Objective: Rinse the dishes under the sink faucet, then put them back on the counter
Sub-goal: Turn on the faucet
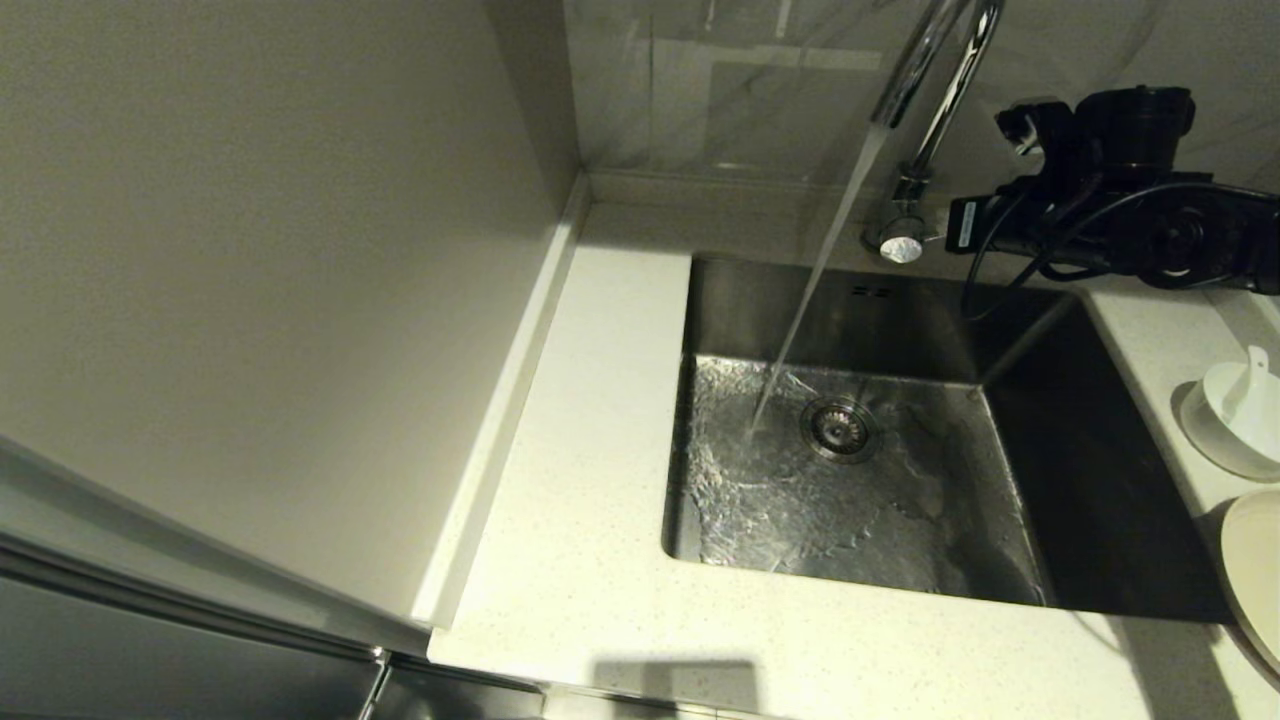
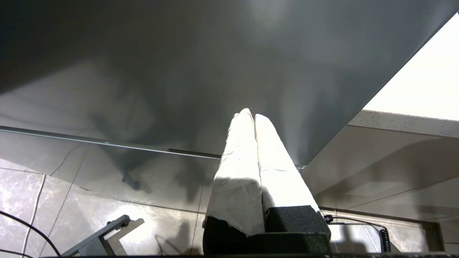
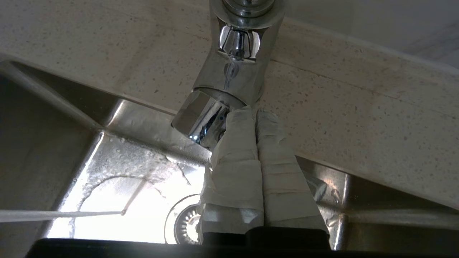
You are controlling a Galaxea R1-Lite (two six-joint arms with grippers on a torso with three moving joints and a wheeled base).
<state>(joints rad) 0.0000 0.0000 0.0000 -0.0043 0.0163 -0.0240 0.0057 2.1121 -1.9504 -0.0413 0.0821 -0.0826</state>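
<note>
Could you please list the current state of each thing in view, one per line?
faucet: running, stream falling into the basin.
sink: wet, holding no dishes.
bowl: on the counter, spoon inside.
plate: on the counter.
right gripper: shut, at the faucet base.
left gripper: shut, parked.

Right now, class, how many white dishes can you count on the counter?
2, all on the counter right of the sink: a small bowl, a spoon standing in it, and nearer, a plate cut off by the frame edge. More may lie out of view.
</note>
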